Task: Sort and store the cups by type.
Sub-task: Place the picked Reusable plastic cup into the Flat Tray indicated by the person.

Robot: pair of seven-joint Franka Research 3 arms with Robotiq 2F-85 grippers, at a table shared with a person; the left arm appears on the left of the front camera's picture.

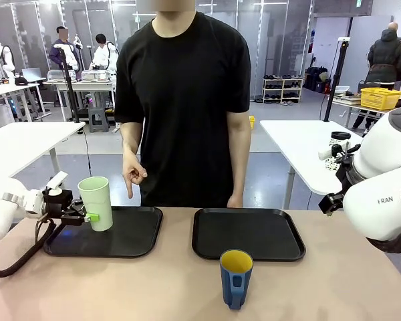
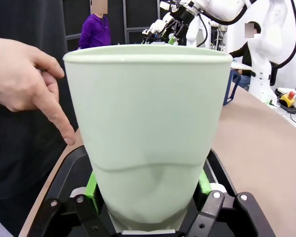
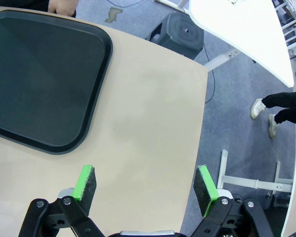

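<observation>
A tall pale green tumbler (image 1: 97, 202) stands upright over the left black tray (image 1: 130, 239), with my left gripper (image 1: 87, 217) shut on its lower part. In the left wrist view the tumbler (image 2: 148, 133) fills the space between the green pads (image 2: 92, 185). The dark blue mug (image 1: 236, 276) with a yellow inside and a handle stands on the bare table near the front, below the right black tray (image 1: 248, 234). My right gripper (image 3: 145, 190) hangs open above the table's right end, beside the right tray (image 3: 39, 79), holding nothing.
A person in black stands at the far edge. One hand (image 1: 134, 176) points down at the left tray, shown close beside the tumbler as a hand (image 2: 27, 84). The other hand rests at the right tray's far edge. White tables stand behind.
</observation>
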